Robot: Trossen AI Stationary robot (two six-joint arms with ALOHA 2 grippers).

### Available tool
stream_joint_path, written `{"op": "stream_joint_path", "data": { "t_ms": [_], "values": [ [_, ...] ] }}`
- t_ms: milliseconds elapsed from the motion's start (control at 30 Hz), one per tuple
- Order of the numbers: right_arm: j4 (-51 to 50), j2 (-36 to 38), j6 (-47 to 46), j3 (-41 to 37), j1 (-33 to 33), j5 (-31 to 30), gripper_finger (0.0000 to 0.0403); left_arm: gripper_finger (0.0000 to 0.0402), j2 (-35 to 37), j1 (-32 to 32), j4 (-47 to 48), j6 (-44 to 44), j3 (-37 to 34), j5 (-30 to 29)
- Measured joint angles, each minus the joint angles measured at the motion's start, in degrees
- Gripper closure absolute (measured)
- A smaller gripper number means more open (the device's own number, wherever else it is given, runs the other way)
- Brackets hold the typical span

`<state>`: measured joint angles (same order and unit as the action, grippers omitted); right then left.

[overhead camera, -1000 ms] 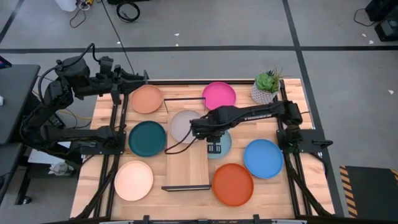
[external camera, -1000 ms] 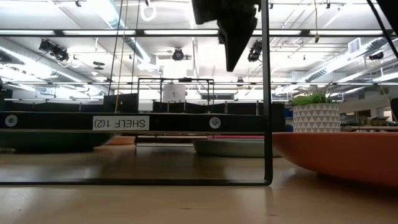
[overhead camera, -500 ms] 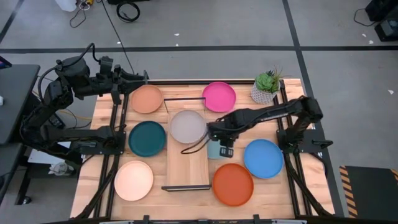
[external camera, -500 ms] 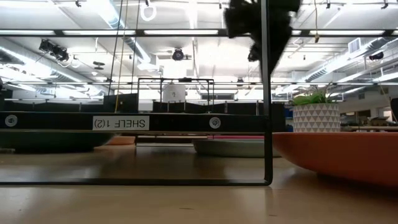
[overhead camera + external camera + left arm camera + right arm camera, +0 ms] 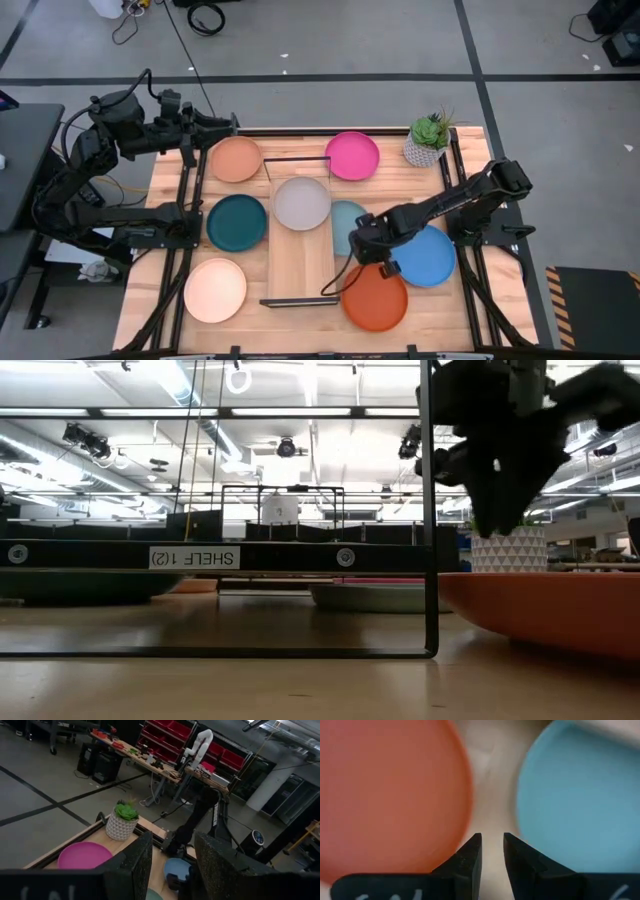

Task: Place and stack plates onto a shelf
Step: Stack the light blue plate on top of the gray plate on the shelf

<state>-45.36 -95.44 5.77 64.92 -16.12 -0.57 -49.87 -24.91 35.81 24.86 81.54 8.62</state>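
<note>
The grey plate (image 5: 302, 203) lies flat on the far half of the light-wood shelf (image 5: 300, 265). On the table around the shelf lie the magenta (image 5: 352, 155), terracotta (image 5: 236, 159), dark teal (image 5: 237, 222), pale peach (image 5: 215, 290), light blue (image 5: 345, 218), bright blue (image 5: 428, 256) and red-orange (image 5: 375, 298) plates. My right gripper (image 5: 492, 845) hovers over the gap between the red-orange plate (image 5: 390, 795) and the light blue plate, fingers narrowly open, holding nothing. My left gripper (image 5: 172, 870) waits open at the table's far left corner.
A potted plant (image 5: 430, 140) stands at the far right corner. The shelf's thin black frame (image 5: 430, 510) rises at its ends. The near half of the shelf board is bare wood.
My right gripper has swung from above the light blue plate toward the table's near right, ending over the gap between the red-orange and light blue plates. The grey plate has stayed on the shelf and now shows whole.
</note>
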Motion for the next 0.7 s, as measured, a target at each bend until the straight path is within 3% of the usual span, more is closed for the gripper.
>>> {"op": "stream_joint_path", "data": {
  "t_ms": [100, 700],
  "values": [
    [2.3, 0.0, 2.2, -1.5, -0.3, -3.1, 0.0317, 0.0246, 0.0, 0.0, 0.0, 0.0, 0.0, 0.0],
    [12.3, 0.1, 8.0, -11.8, 0.4, -6.4, 0.0317, 0.0246, 0.0, 0.0, 0.0, 0.0, 0.0, -2.6]
  ]
}}
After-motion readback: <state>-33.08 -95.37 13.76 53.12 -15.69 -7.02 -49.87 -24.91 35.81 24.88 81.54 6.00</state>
